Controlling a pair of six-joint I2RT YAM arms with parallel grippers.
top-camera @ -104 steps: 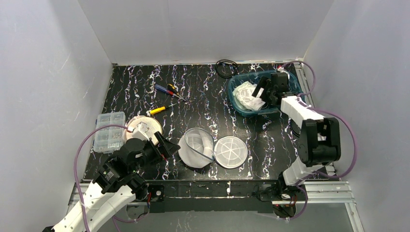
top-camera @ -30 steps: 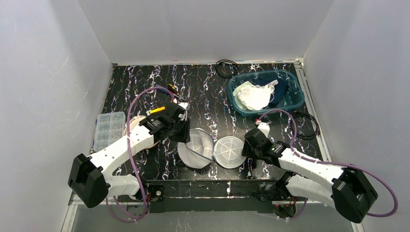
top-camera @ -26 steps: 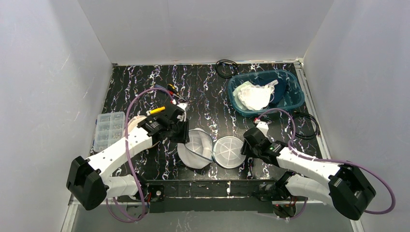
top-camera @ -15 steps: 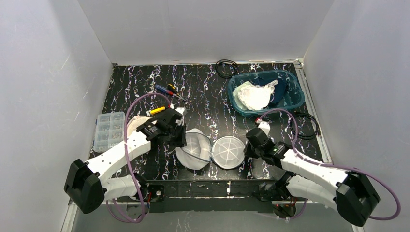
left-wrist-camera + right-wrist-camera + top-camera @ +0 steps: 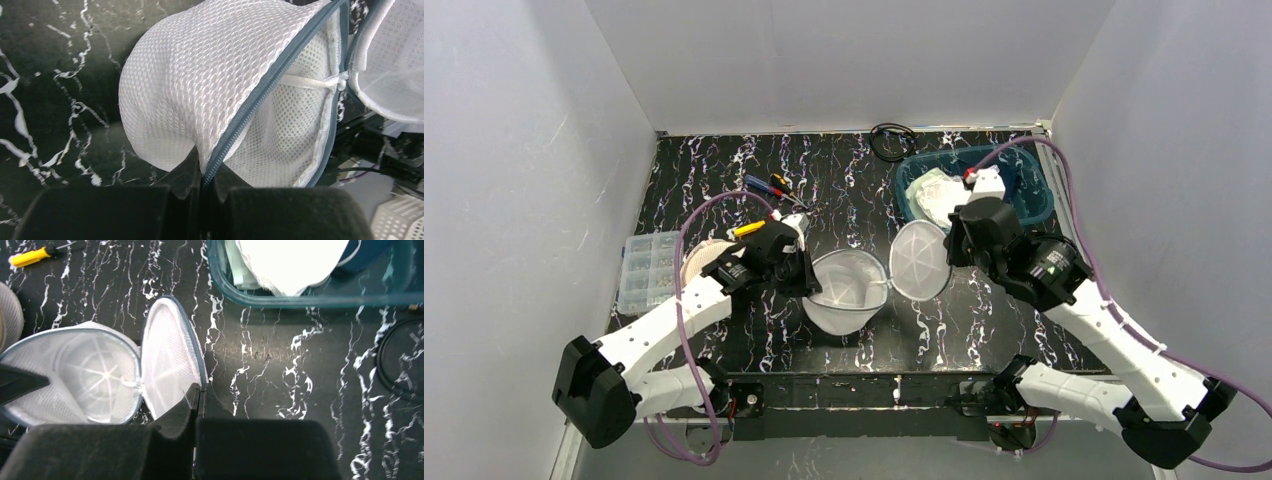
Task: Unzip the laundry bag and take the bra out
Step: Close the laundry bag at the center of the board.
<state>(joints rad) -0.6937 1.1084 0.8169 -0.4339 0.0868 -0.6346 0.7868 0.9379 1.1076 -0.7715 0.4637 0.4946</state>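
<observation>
laundry bag (image 5: 849, 285) sits at the middle of the black marbled table (image 5: 724, 160), a bit toward the near edge, strung between the two arms and already unzipped into two round mesh halves joined on one side. the deeper bowl half is on the left, and the flat lid half (image 5: 919, 260) stands tilted up on edge to its right. left gripper (image 5: 804, 280) is clamped tight on the bowl half's left rim. in the left wrist view its fingers (image 5: 185, 172) pinch right on the grey zipper tape (image 5: 270, 85), with the white mesh bulging up above them. right gripper (image 5: 951, 250) is pinched on the lid's rim at its right edge, and the right wrist view shows the grey edging going straight into the closed fingertips (image 5: 187, 405). behind the right gripper there's a teal plastic bin (image 5: 1034, 205) with a white garment (image 5: 934, 192) bundled inside; can't say for sure from here that it's the bra. other stuff lying around: a yellow screwdriver (image 5: 749, 228) just behind the left gripper, a clear compartment box (image 5: 646, 272) at the left edge, a round tan mesh thing (image 5: 704, 260) partly under the left arm, and a black cable coil (image 5: 892, 140) at the back.
</observation>
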